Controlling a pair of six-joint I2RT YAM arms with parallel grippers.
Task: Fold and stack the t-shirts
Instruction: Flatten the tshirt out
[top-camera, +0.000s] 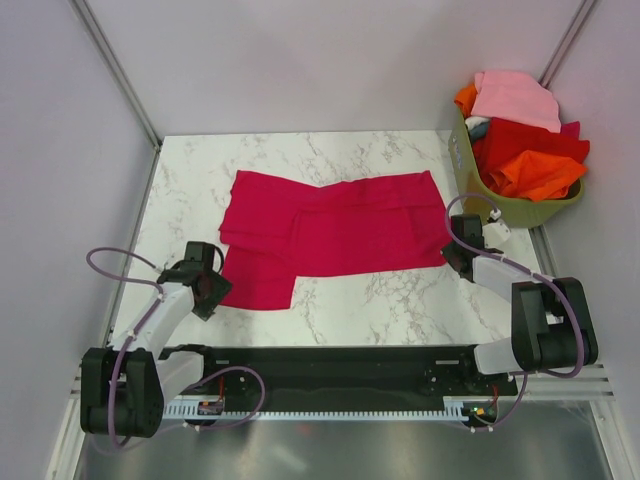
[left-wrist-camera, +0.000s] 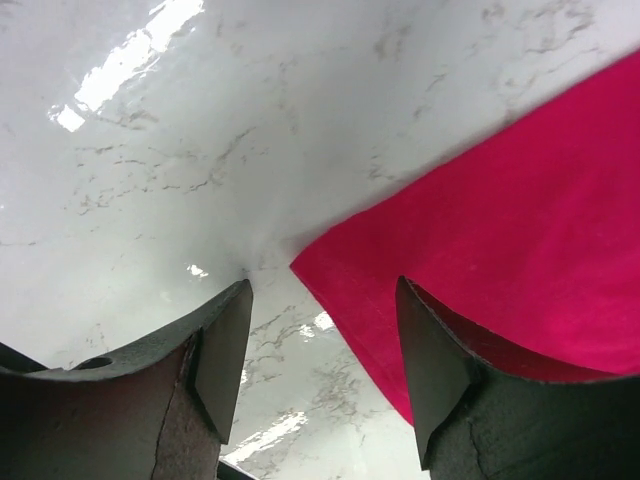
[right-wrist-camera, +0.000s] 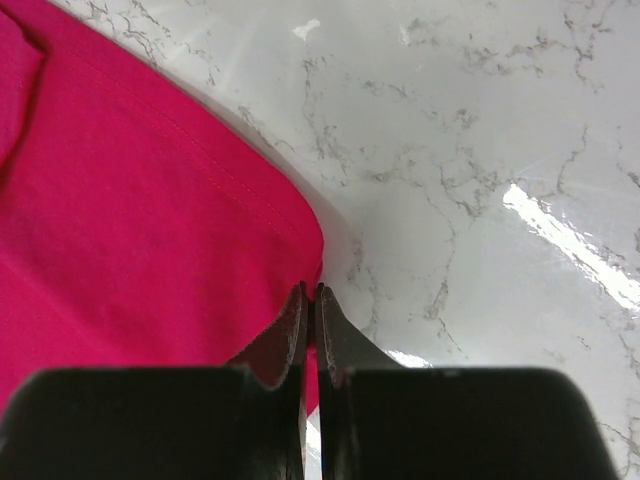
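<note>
The basket (top-camera: 520, 208) at the tabletop's (top-camera: 400, 300) far right corner hides how many heaped t-shirts (top-camera: 525, 150) it holds; we make out pink, red and orange. One crimson t-shirt (top-camera: 340, 225) lies spread mid-tabletop. Our left claw (left-wrist-camera: 322, 283) gapes over its near left corner, and our right claw (right-wrist-camera: 312, 290), closed, pinches its near right edge.

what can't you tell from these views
- Top view: how many t-shirts the olive-green basket holds; the pink tee and orange tee cover the rest.
- Top view: small white thing in the basket, too small to name.
- Right wrist view: whether the shut right gripper nips the crimson t-shirt; its fingers hide the contact.
- Left wrist view: whether the open left gripper touches the cloth; its finger covers the edge.
</note>
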